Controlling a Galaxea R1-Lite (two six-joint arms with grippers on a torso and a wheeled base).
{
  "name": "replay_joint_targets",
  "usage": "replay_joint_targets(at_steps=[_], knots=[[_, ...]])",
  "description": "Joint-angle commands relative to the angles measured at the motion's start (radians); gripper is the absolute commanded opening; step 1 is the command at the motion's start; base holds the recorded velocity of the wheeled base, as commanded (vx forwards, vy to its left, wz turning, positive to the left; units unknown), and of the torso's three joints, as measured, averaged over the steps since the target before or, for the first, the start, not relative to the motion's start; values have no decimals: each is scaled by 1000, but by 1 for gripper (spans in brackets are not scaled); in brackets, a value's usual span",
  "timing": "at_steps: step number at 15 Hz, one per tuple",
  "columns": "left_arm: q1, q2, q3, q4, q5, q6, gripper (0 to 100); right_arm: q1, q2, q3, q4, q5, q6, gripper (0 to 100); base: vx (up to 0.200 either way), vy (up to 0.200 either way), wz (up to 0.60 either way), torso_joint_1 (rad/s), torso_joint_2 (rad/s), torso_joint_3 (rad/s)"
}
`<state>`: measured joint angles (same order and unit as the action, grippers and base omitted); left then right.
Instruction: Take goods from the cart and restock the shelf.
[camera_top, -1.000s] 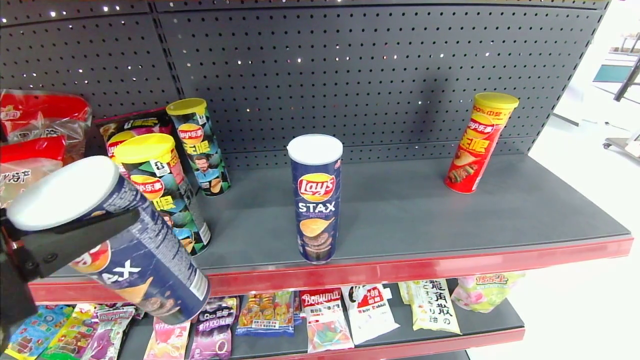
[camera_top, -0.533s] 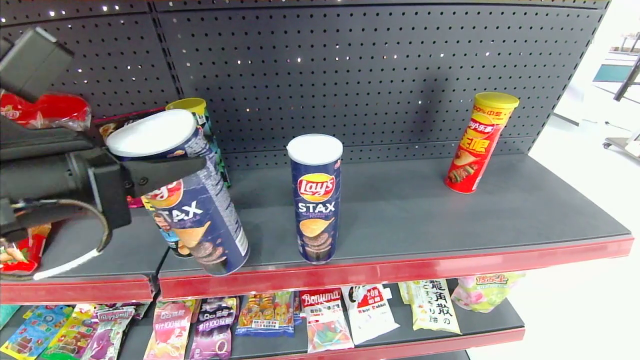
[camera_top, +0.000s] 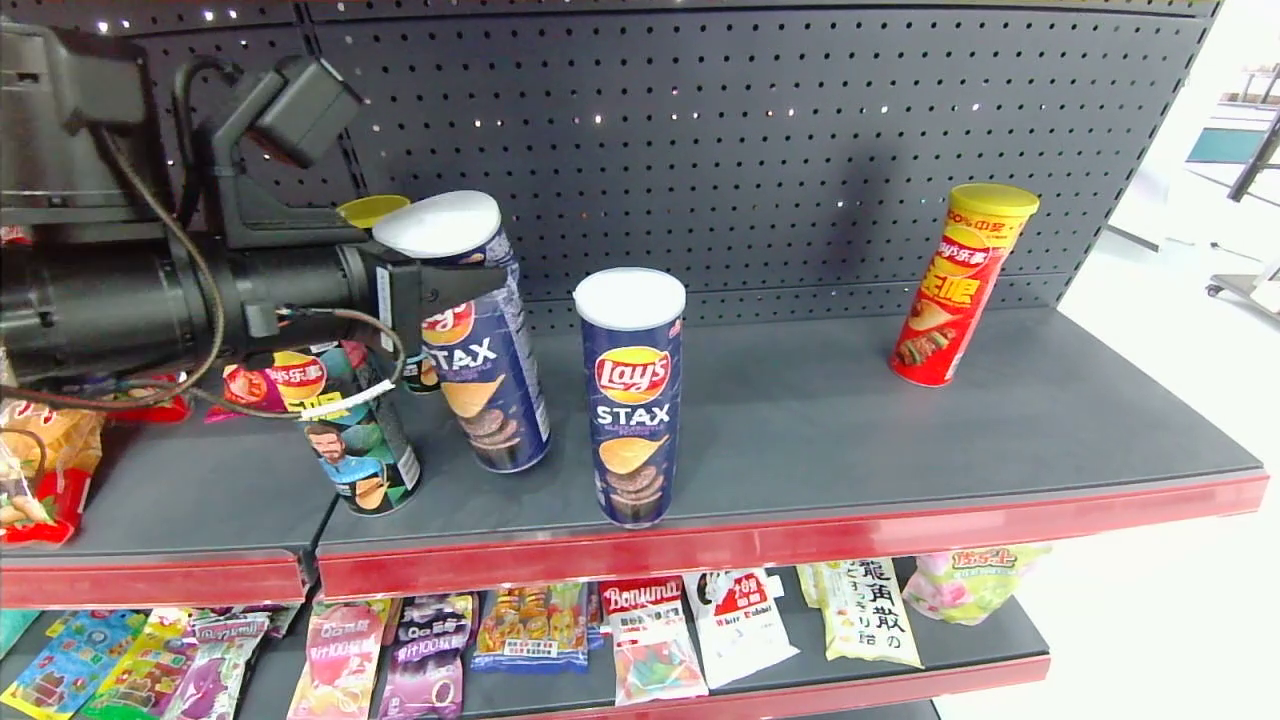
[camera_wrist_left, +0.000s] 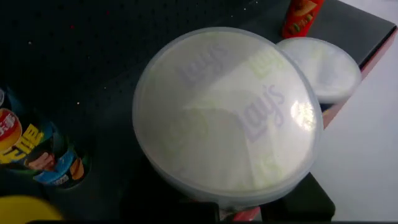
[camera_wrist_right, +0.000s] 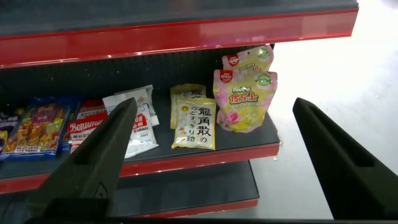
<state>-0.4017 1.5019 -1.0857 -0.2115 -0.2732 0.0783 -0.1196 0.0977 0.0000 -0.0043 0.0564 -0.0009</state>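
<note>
Held can (camera_top: 485, 340) (blue tube, white lid) sits in my left gripper (camera_top: 448, 282), which is clamped across it just under the lid, one finger across the front face and the other behind. It is over the upper shelf board (camera_top: 850, 430), in the front row between the dark can (camera_top: 355, 440) on my left and the standing can (camera_top: 632, 400) of the same kind on my right. Its long axis is about upright: the slant in the head view is only perspective, and the standing dark cans on my left slant the same way. The base is still above the board. The left wrist camera looks straight down on the held can's lid (camera_wrist_left: 227, 115), with the standing can's lid (camera_wrist_left: 323, 65) just beside it, close but apart. Judgement: the can is still being carried, and what remains is to bring it to its spot — set it down so the base lies flat, then release and draw off to my left, away from the neighbour. Let go too soon and the tube may rock into the standing can. Right gripper (camera_wrist_right: 230, 162) hangs low with fingers spread wide and nothing between them, facing the snack bags (camera_wrist_right: 193, 124) on the lower shelf — well apart, so this is the left arm's job. Red can (camera_top: 955, 290) stands far along the board, out of the way.
</note>
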Motion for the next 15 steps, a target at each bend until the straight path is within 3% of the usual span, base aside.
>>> replay_joint_targets(at_steps=[1, 3, 7, 12, 15], knots=[[-2, 83, -51, -5, -1, 1, 0, 0, 2, 0, 0, 0, 1, 100, 0, 0, 0, 0, 0, 0], [-2, 136, -118, -5, -1, 3, 0, 0, 2, 0, 0, 0, -1, 100, 0, 0, 0, 0, 0, 0], [-2, 219, -218, -3, -1, 55, 0, 0, 2, 0, 0, 0, 1, 100, 0, 0, 0, 0, 0, 0], [-9, 324, -341, -5, -9, 52, 0, 0, 2, 0, 0, 0, -1, 100, 0, 0, 0, 0, 0, 0], [-14, 345, -361, -5, -49, 52, 0, 0, 2, 0, 0, 0, -1, 100, 0, 0, 0, 0, 0, 0]])
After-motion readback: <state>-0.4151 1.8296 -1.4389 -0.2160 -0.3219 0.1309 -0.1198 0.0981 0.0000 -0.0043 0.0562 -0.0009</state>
